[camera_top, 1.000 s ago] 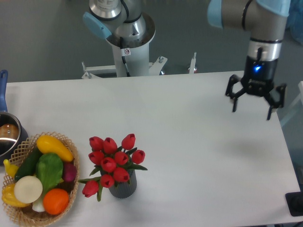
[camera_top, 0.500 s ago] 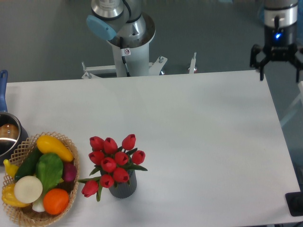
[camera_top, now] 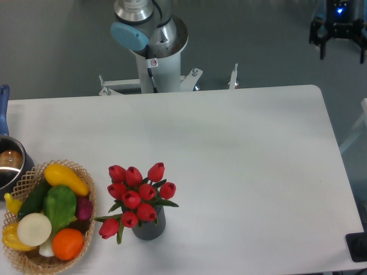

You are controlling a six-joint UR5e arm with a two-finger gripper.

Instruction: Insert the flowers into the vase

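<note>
**A:** Where are the flowers?

**B:** The bunch of red tulips with closed buds and green stems (camera_top: 136, 197) stands in the small dark grey ribbed vase (camera_top: 149, 227), at the near left of the white table (camera_top: 246, 172). The buds spread wider than the vase, and one bud droops low on the left side, beside the vase wall.

**A:** And the arm?

**B:** The black two-finger gripper (camera_top: 341, 52) hangs in the far right corner of the view, beyond the table's far edge and well apart from the flowers. Its fingers point down, spread apart, with nothing between them. A blue light glows above them.

**A:** What else is on the table?

**B:** Just left of the tulips sits a round wicker basket (camera_top: 81, 172) holding colourful fruit and vegetables: yellow, green, white, orange, purple. At the left edge, touching the basket, a steel pot with a blue handle (camera_top: 8, 166) is partly out of view. The robot's grey base column (camera_top: 156, 51) stands behind the table's far edge.
</note>
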